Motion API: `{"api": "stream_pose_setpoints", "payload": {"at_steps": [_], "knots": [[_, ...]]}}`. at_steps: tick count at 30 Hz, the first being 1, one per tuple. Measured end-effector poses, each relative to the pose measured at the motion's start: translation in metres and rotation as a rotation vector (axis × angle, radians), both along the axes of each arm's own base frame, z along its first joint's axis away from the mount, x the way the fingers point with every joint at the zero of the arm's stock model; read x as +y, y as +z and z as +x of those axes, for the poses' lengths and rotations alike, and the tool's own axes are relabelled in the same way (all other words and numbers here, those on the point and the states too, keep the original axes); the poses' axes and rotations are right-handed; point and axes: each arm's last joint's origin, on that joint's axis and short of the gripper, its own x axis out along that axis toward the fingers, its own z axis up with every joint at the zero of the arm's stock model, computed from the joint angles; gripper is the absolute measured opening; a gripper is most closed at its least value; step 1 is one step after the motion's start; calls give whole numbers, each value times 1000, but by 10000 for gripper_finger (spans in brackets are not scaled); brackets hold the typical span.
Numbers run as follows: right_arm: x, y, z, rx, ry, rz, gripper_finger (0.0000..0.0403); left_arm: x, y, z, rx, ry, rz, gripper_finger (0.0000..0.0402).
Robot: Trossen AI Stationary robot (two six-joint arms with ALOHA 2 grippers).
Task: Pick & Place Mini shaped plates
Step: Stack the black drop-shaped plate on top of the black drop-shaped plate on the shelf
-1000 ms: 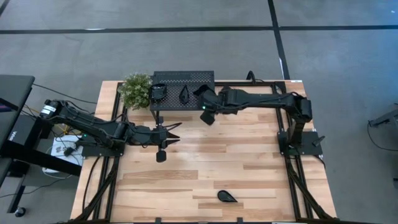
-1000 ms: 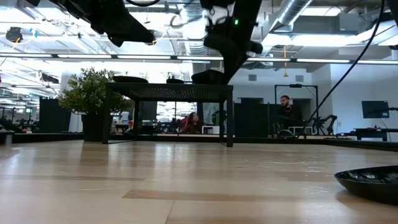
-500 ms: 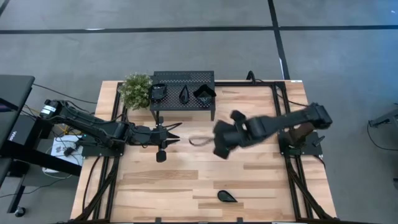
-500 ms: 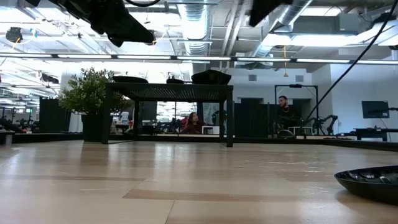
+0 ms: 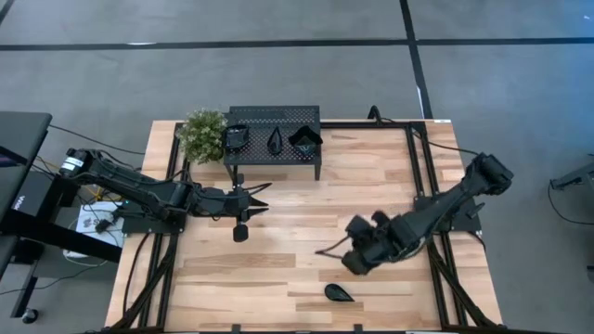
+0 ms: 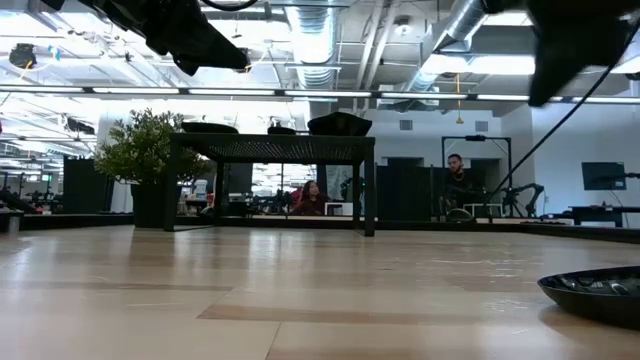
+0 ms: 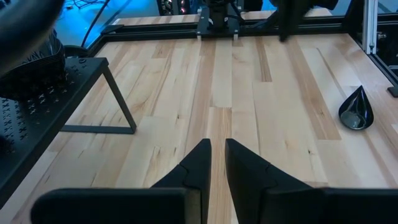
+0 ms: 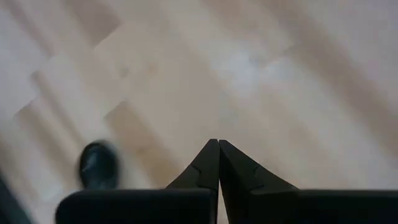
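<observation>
Teardrop plate (image 5: 338, 293) beneath lowered (closed) right pincer (image 5: 355, 263)

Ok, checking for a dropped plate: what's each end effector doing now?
Left end effector: slightly open, empty.
Right end effector: closed, empty.

We see a wooden desk (image 5: 278, 269) bearing a perforated rack (image 5: 274, 139), potted plant (image 5: 202, 135) and four black plates (image 5: 338, 293) (image 5: 240, 232).
</observation>
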Motion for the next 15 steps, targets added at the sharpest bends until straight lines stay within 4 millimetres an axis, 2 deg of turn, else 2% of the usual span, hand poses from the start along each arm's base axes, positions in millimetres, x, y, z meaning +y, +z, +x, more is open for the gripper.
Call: {"api": "stream_pose_setpoints", "payload": {"at_steps": [5,15], "knots": [[19,-30,13,35,84,153,11,0,0,0,0,0,0,49],[43,-70,48,150,55,553,94,0,0,0,-1,2,-3,49]]}}
